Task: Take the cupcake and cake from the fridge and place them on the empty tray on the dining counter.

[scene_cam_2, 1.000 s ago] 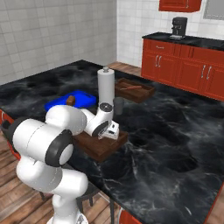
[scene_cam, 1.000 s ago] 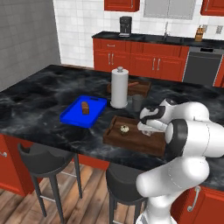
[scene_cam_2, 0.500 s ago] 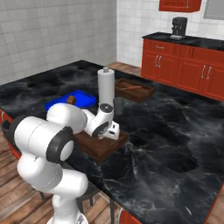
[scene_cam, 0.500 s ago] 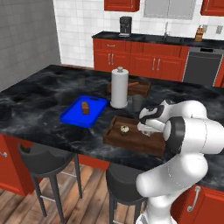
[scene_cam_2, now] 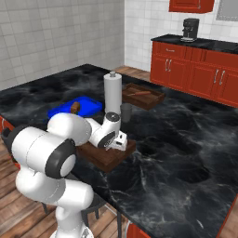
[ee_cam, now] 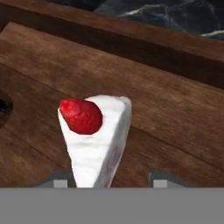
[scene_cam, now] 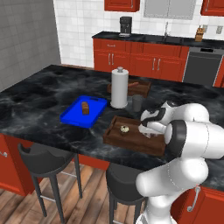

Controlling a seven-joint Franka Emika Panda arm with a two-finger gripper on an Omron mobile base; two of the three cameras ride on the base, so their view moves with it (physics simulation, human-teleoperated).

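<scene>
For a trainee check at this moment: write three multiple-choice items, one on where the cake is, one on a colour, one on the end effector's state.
1. The cake lies: A on the wooden tray; B on the blue tray; C on the bare marble.
2. The cake's topping is: A green; B red; C brown.
3. The end effector is: A shut on the cake; B shut on the cupcake; C open.

A: wood grain lies under the slice.
B: a red berry sits on it.
C: both fingertips stand clear of the slice's sides.
</scene>
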